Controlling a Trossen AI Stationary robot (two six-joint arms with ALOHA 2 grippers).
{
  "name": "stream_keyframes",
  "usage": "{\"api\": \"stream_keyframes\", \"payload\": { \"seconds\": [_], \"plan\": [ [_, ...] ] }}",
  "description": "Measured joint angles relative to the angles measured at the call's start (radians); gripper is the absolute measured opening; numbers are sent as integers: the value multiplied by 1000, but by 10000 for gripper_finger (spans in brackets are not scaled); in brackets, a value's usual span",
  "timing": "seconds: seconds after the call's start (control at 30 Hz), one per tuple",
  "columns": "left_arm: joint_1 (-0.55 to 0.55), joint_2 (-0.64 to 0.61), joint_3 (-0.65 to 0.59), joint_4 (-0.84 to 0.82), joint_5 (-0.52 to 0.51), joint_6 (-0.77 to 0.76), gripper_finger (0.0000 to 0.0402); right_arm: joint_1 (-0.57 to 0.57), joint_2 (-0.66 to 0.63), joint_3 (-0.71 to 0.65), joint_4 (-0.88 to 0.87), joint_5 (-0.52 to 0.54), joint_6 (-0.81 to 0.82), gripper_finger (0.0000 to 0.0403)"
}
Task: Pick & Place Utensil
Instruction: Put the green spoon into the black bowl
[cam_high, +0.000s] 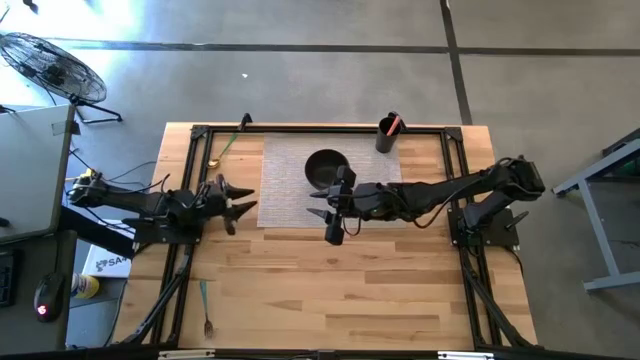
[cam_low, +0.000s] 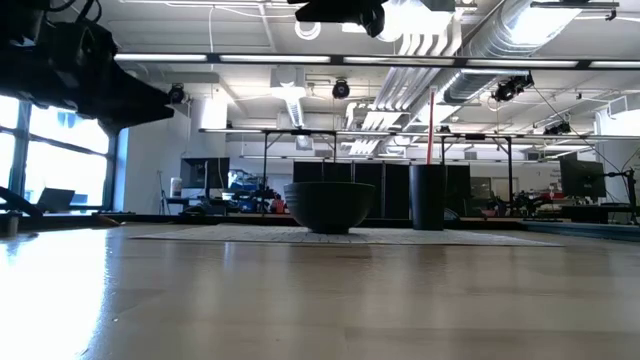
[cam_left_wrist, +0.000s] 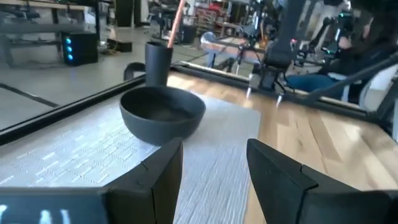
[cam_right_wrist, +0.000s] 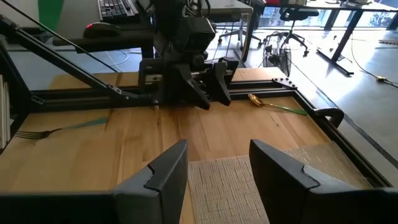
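A gold spoon with a green handle (cam_high: 222, 150) lies flat near the table's far left corner; the right wrist view shows this spoon (cam_right_wrist: 273, 104) too. A green-handled fork (cam_high: 205, 305) lies flat near the near left edge, and the fork (cam_right_wrist: 56, 129) also appears in the right wrist view. A black bowl (cam_high: 325, 168) and a black cup (cam_high: 387, 133) holding a red utensil (cam_high: 395, 124) stand on a grey placemat (cam_high: 285, 190). My left gripper (cam_high: 248, 200) hovers open at the mat's left edge. My right gripper (cam_high: 312, 206) hovers open over the mat, just near of the bowl.
A black frame (cam_high: 300, 128) runs along the table's far, left and right edges. Bare wood (cam_high: 350, 290) spreads across the near half. The two grippers face each other across the mat's left part. In the left wrist view the bowl (cam_left_wrist: 163, 112) stands just ahead of my fingers.
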Motion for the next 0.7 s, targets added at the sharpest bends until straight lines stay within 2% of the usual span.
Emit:
{"api": "stream_keyframes", "payload": {
  "seconds": [0.2,0.3,0.43,0.53,0.7],
  "plan": [
    [43,135,52,20,-89,-2,177,0,0,0,0,0,0,165],
    [128,228,116,-32,-78,-39,177,0,0,0,4,0,0,165],
    [296,379,223,-166,-73,-155,177,2,0,0,20,-3,19,165],
    [439,495,299,-257,-16,-157,177,6,0,0,22,-4,31,165],
    [670,679,408,-371,155,-185,177,26,0,0,21,-11,46,165]
  ]
}}
